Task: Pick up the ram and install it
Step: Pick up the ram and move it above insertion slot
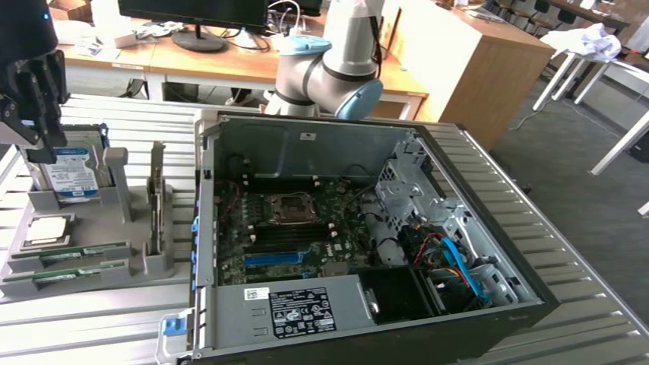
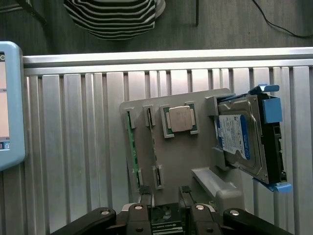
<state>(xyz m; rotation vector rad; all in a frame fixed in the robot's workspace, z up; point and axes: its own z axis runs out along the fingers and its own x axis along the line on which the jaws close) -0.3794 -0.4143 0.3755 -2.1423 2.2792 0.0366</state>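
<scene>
Two green ram sticks (image 1: 71, 255) lie side by side in slots at the front of a grey holder (image 1: 142, 262), at the exterior view's left. In the wrist view the ram (image 2: 131, 149) stands edge-on in the holder (image 2: 181, 156), with a second stick (image 2: 153, 147) beside it. My black gripper (image 1: 41, 148) hangs high above the holder, to one side of the hard drive and nearly in line with the ram. Its fingers (image 2: 145, 208) stand apart with nothing between them, so my gripper (image 2: 166, 208) is open. The open computer case (image 1: 507, 304) with its motherboard (image 1: 294, 236) lies to the holder's right.
The holder also carries a blue-labelled hard drive (image 1: 73, 173) (image 2: 242, 139) and a square silver processor (image 1: 49, 230) (image 2: 178, 119). A slatted metal table (image 1: 102, 319) bears everything. A blue-rimmed screen (image 2: 7, 98) sits at the table's edge, with striped fabric (image 2: 115, 17) beyond it.
</scene>
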